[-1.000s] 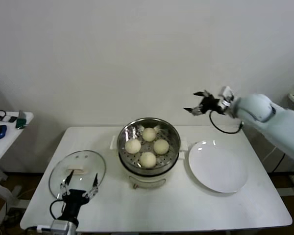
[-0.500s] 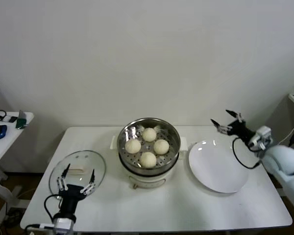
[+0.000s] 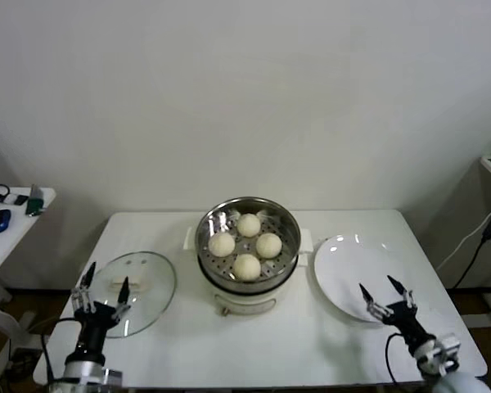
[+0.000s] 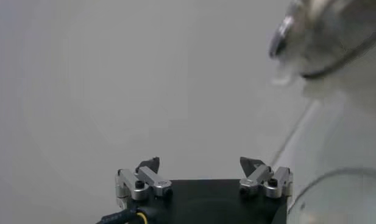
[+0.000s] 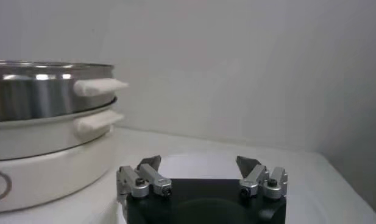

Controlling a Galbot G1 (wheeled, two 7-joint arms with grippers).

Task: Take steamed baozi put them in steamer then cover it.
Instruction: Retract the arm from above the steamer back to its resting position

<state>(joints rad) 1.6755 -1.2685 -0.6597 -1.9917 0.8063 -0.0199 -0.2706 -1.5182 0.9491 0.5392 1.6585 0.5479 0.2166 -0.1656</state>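
Several cream-white baozi (image 3: 246, 244) lie on the perforated tray inside the steel steamer (image 3: 247, 284), which stands on its cream base mid-table and shows in the right wrist view (image 5: 41, 97). The glass cover (image 3: 149, 282) with its cream handle lies flat on the table left of the steamer. My left gripper (image 3: 103, 287) is open and empty, raised over the table's front left, by the near edge of the cover; it shows in the left wrist view (image 4: 201, 165). My right gripper (image 3: 385, 290) is open and empty, low at the front right, by the near edge of the plate, and shows in the right wrist view (image 5: 198, 163).
A flat white plate (image 3: 352, 270) lies right of the steamer. A small side table (image 3: 16, 214) with a mouse and small items stands at the far left. A white wall is behind the table.
My right arm has swung down from high at the back right to the front right table edge. My left gripper has shifted left and a little back beside the cover.
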